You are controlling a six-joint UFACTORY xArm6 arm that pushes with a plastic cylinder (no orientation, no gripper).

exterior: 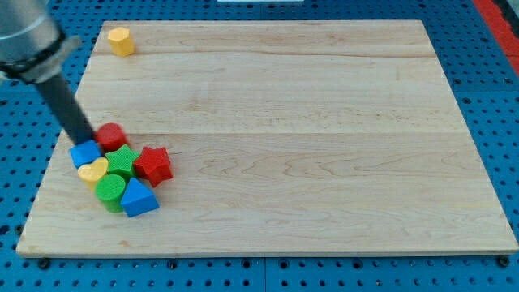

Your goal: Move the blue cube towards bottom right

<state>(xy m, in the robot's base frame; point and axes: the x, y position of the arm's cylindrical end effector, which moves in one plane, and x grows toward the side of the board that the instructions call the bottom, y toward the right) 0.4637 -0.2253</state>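
Observation:
The blue cube [84, 152] lies at the view's left side of the wooden board [324, 122], at the left end of a tight cluster of blocks. My tip [87, 139] touches the cube's top edge, between it and the red cylinder [111, 135]. The dark rod rises from there toward the view's top left. Next to the cube are a yellow heart [94, 171], a green star [122, 161], a red star [153, 164], a green cylinder [110, 191] and a blue triangular block [139, 198].
A yellow hexagonal block [121, 40] sits alone near the board's top left corner. The board lies on a blue perforated table [16, 162]. The board's left edge runs close to the cluster.

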